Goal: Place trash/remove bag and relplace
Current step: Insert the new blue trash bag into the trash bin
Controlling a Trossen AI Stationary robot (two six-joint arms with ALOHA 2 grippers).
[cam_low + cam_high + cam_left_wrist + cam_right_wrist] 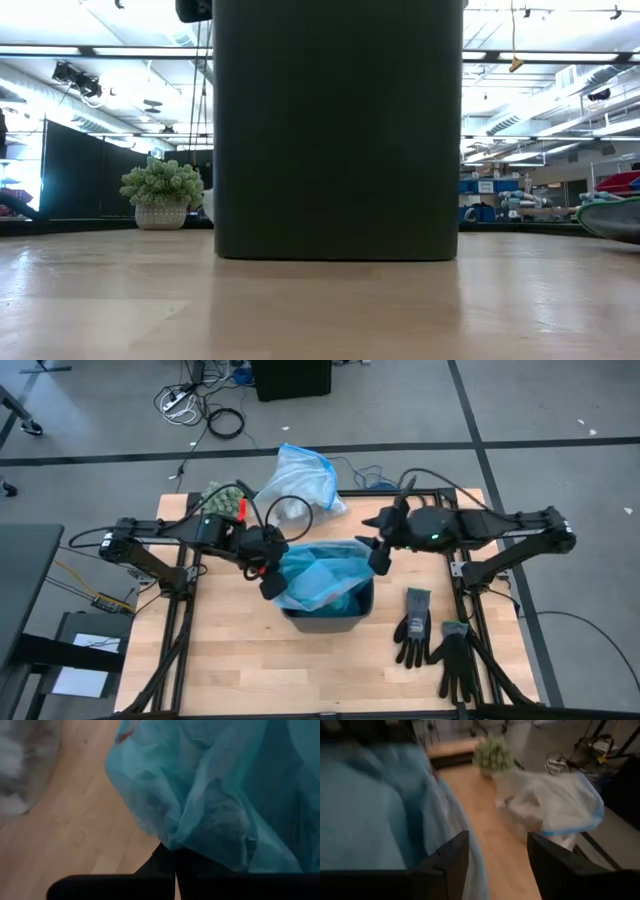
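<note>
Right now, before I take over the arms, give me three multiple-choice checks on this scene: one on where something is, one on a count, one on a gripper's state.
1. Where do the black gloves lie?
A. inside the bin
B. on the table, on the right arm's side of the bin
C. on the floor

2. How many gloves are there?
A. one
B. two
C. four

3. How is the left gripper?
A. wide open above the gloves
B. shut on the blue bag at the black bin
C. parked off the table

Answers:
1 B, the high view shows them flat on the wood beside the bin.
2 B, two gloves lie side by side.
3 B, the left wrist view shows the fingers pinched together on the blue plastic; the right gripper stands open at the bin's other edge.
</note>
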